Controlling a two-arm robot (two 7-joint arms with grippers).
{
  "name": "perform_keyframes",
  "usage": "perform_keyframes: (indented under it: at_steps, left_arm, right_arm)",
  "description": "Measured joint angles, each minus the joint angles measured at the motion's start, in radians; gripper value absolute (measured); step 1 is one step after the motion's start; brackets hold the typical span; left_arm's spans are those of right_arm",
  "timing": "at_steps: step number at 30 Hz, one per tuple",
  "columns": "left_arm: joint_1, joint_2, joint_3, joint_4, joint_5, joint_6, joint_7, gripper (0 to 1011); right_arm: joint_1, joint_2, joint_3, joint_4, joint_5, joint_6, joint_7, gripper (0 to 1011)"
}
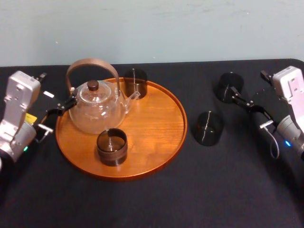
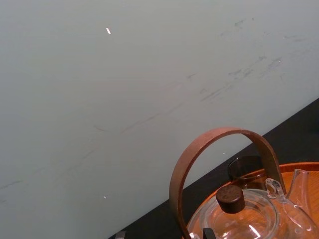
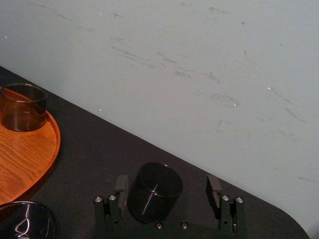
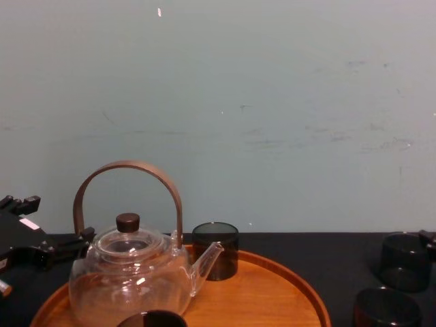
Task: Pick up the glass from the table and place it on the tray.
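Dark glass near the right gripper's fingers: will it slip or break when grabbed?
Probably slippery: the dark glass looks smooth and shiny. Likely fragile, its wall looks thin, so the right gripper should squeeze gently. Upright on the table, it shouldn't roll.

Glass [image 3: 153, 195] near spread right hand [image 3: 167, 183]

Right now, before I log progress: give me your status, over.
Right gripper open, near far glass on table, not gripped. Left gripper open beside teapot at tray edge. Second loose glass stands nearer tray.
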Motion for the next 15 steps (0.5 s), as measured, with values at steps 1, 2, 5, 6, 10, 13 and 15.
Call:
perform_keyframes:
  at_steps: [1, 2, 5, 6, 10, 13, 15]
  left_arm:
    - [0.0, 0.0, 0.0, 0.0, 0.0, 0.0, 0.0, 1010]
    - [0.0, 0.0, 0.0, 0.0, 0.0, 0.0, 0.0, 1010]
    - [0.0, 0.0, 0.0, 0.0, 0.0, 0.0, 0.0, 1010]
    - [0.0, 0.0, 0.0, 0.0, 0.0, 0.0, 0.0, 1009]
    - [0.0, 0.0, 0.0, 0.0, 0.0, 0.0, 0.0, 1010]
    - [0.0, 0.0, 0.0, 0.0, 0.0, 0.0, 0.0, 1009]
    - [0.0, 0.0, 0.0, 0.0, 0.0, 0.0, 0.0, 1009]
  right_arm:
    - [0.0, 0.0, 0.0, 0.0, 0.0, 0.0, 0.0, 1002]
    - [0.0, 0.0, 0.0, 0.0, 0.0, 0.0, 0.0, 1002]
    - [0.0, 0.0, 0.0, 0.0, 0.0, 0.0, 0.0, 1002]
    - [0.0, 0.0, 0.0, 0.0, 0.0, 0.0, 0.0, 1002]
    - [0.0, 0.0, 0.0, 0.0, 0.0, 0.0, 0.0, 1002]
    - [0.0, 0.0, 0.0, 0.0, 0.0, 0.0, 0.0, 1002]
    - [0.0, 0.0, 0.0, 0.0, 0.0, 0.0, 0.0, 1002]
